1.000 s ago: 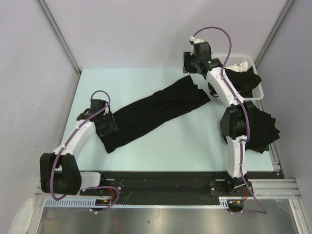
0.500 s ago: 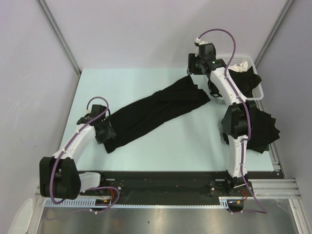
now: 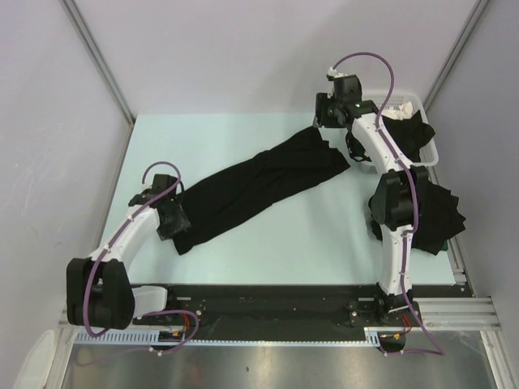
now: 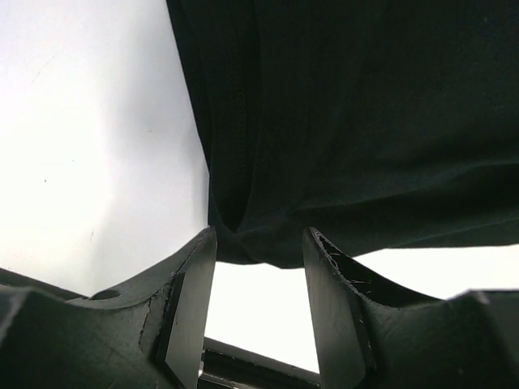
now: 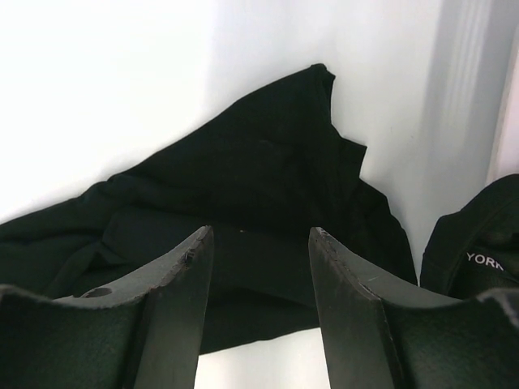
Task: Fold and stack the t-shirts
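The table [image 3: 203, 138] carries one black t-shirt [image 3: 259, 186], drawn out into a long crumpled band that runs from the near left side toward the far right corner. A second dark shirt [image 3: 444, 215] lies bunched at the right edge of the table, partly behind the right arm. More dark cloth [image 3: 412, 134] fills the white basket [image 3: 403, 99] in the far right corner.

The left gripper [image 4: 259, 243] sits low at the near end of the band. Its jaws stand apart, and the corner of the cloth lies just in front of the fingertips, not pinched. The right gripper [image 5: 259, 239] hovers over the far end, also with its jaws apart and nothing between them.

The cloth looks thin, light and very limp, so it will probably sag, fold on itself and drag on the table instead of keeping a shape. It is not fragile, but a shallow pinch may catch only one layer. The best hold seems to be at the two ends of the band, deep enough to take all layers, so the shirt can be spread flat. Which end has the collar cannot be told.
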You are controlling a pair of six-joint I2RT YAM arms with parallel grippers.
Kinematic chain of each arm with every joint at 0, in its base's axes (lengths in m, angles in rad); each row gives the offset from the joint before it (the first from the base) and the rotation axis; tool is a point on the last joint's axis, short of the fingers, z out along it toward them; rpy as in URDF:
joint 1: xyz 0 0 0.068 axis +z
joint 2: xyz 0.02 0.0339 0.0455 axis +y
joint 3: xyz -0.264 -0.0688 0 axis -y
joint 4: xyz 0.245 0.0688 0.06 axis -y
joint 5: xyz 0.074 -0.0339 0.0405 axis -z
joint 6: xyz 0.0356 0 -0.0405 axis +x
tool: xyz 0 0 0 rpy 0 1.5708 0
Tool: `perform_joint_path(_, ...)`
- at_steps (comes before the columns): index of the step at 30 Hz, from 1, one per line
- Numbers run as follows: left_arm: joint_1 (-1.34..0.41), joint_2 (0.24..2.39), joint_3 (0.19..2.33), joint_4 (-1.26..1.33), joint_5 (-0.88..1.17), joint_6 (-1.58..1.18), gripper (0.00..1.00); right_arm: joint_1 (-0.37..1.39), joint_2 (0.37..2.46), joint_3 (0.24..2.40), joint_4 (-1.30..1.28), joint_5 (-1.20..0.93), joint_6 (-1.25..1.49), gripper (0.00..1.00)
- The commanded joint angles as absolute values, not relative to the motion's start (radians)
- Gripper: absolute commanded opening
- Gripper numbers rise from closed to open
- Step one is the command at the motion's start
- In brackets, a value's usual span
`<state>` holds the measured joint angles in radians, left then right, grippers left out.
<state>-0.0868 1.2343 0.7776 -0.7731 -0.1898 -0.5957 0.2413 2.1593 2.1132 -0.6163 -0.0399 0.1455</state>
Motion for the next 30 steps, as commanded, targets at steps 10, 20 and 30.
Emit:
perform_joint_path(10, -0.092, 1.354, 0.828, -0.666, -0.209, -0.586, 0.47, 0.175, 2.028, 2.028, -0.578, -0.097, 0.175, 0.56)
perform_joint_path(20, -0.092, 1.368, 0.845, -0.672, -0.189, -0.575, 0.13, 0.161, 2.032, 2.017, -0.568, -0.123, 0.195, 0.56)
perform_joint_path(30, -0.094, 1.302, 0.861, -0.796, -0.15, -0.569, 0.04, 0.17, 2.092, 2.082, -0.586, -0.135, 0.21, 0.56)
